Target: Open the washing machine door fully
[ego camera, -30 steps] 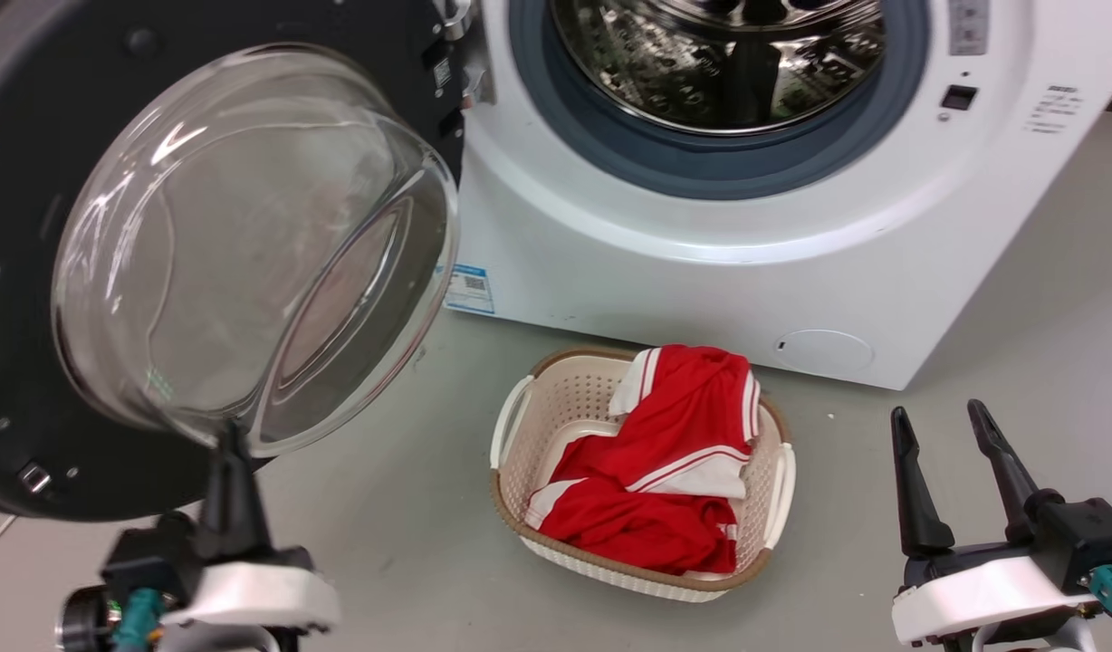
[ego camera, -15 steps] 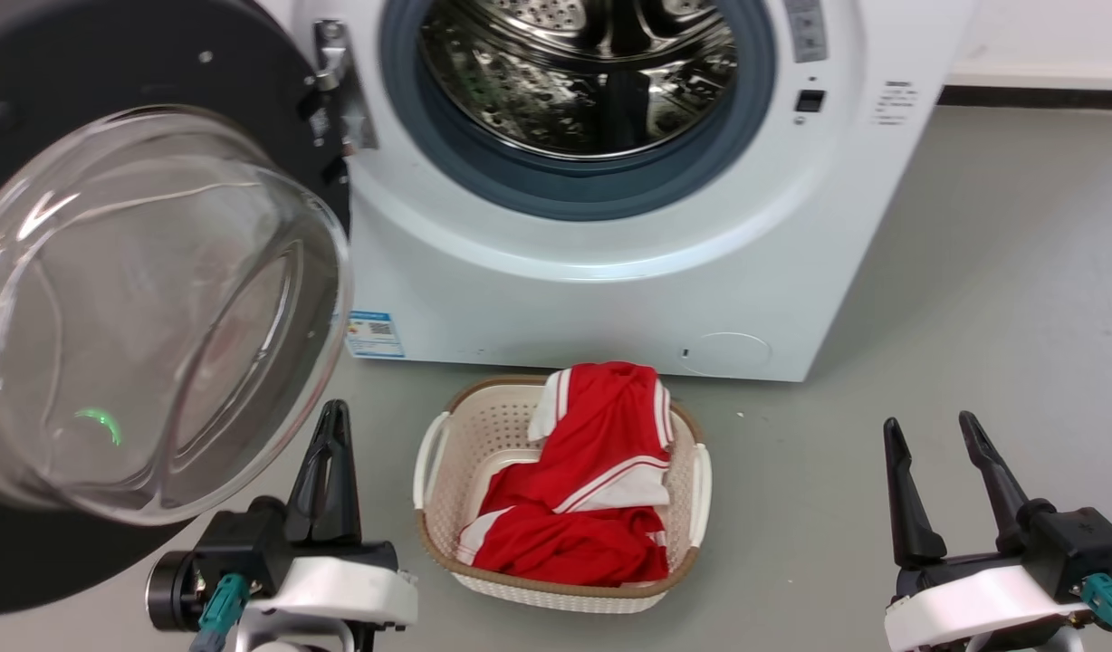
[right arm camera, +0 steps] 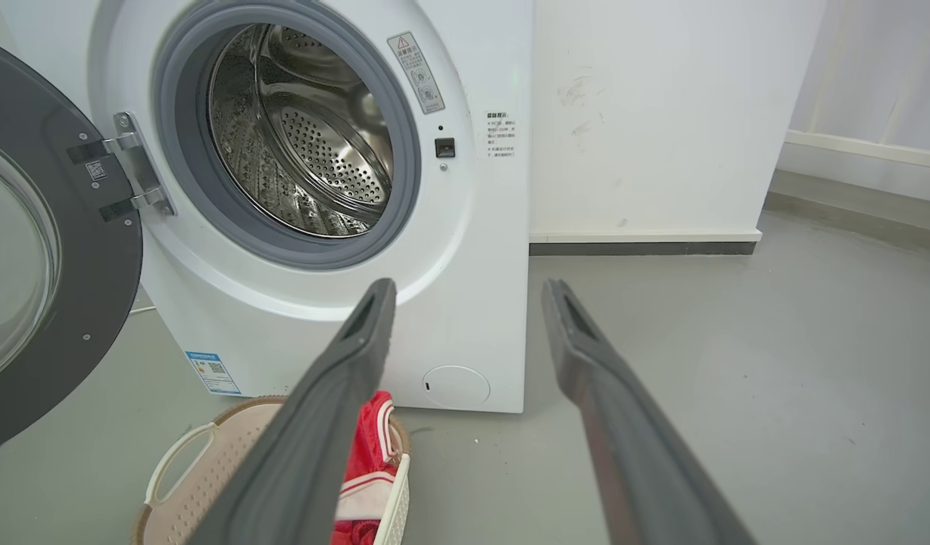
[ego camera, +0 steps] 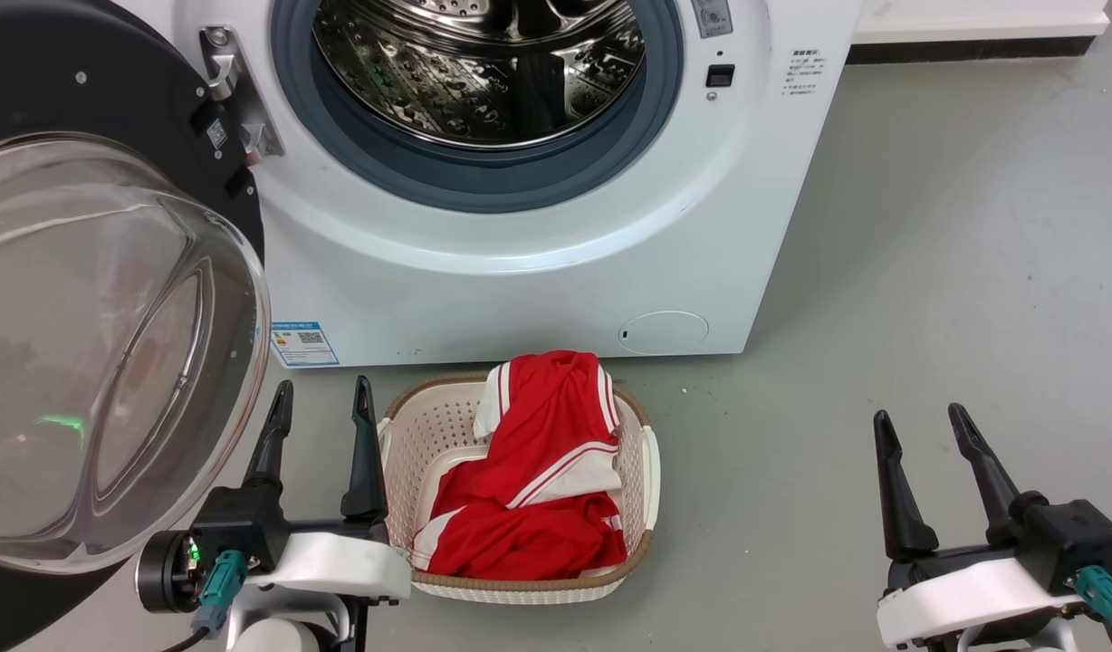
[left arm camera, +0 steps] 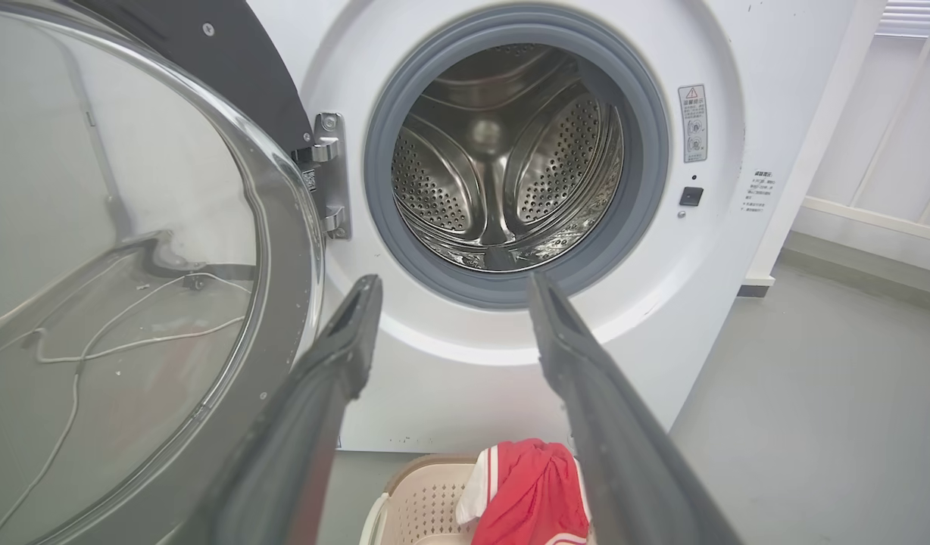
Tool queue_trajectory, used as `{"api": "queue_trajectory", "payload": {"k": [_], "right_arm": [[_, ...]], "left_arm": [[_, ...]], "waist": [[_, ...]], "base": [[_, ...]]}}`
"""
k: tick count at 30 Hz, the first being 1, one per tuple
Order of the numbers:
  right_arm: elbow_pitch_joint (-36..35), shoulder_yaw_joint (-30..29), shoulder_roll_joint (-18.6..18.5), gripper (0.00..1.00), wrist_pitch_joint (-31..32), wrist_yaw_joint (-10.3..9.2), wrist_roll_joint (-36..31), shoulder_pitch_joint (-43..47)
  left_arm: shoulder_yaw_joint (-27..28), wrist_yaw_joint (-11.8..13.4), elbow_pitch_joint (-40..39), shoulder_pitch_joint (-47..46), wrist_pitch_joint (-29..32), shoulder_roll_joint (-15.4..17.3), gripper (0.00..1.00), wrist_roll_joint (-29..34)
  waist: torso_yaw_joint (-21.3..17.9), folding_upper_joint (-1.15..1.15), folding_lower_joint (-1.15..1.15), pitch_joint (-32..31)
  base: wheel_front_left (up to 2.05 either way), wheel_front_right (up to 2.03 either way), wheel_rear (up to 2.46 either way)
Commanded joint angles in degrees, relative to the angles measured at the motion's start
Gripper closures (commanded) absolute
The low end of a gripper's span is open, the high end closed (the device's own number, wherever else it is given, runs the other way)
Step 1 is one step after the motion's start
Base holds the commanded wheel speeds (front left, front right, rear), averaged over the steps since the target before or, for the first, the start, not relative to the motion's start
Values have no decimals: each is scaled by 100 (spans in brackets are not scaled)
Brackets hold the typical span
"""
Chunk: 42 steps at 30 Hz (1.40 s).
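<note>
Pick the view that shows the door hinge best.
Right wrist view: the hinge is unobstructed, its metal plate and both brackets onto the door visible. Left wrist view shows the plate, with the glass bowl partly hiding its door side. Head view shows it steeply from above.

Probably a laundry room: the washing machine (ego camera: 520,299), a basket (ego camera: 409,433) of red clothing (ego camera: 538,471), grey floor (ego camera: 927,272).
</note>
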Motion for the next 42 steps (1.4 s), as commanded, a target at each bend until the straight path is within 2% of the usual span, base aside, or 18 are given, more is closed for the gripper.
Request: {"api": "queue_trajectory", "payload": {"k": [1, 38, 39, 42], "right_arm": [[-12, 10, 16, 0, -29, -5, 49, -69], [-50, 29, 17, 0, -24, -6, 73, -55], [-47, 29, 17, 100, -27, -5, 75, -58], [36, 73, -3, 100, -10, 1, 322, 66]], "left_arm": [[7, 4, -2, -41, -14, -6, 0, 20], [97, -6, -43, 57, -14, -33, 0, 80], [94, -15, -43, 57, -14, -33, 100, 78], [93, -35, 118, 66, 78, -23, 100, -239]], "waist": [[-5, 0, 0, 7], [75, 0, 0, 54], [76, 0, 0, 56], [79, 0, 0, 45]], "base": [[0, 0, 0], [0, 0, 0], [0, 0, 0], [0, 0, 0]]}}
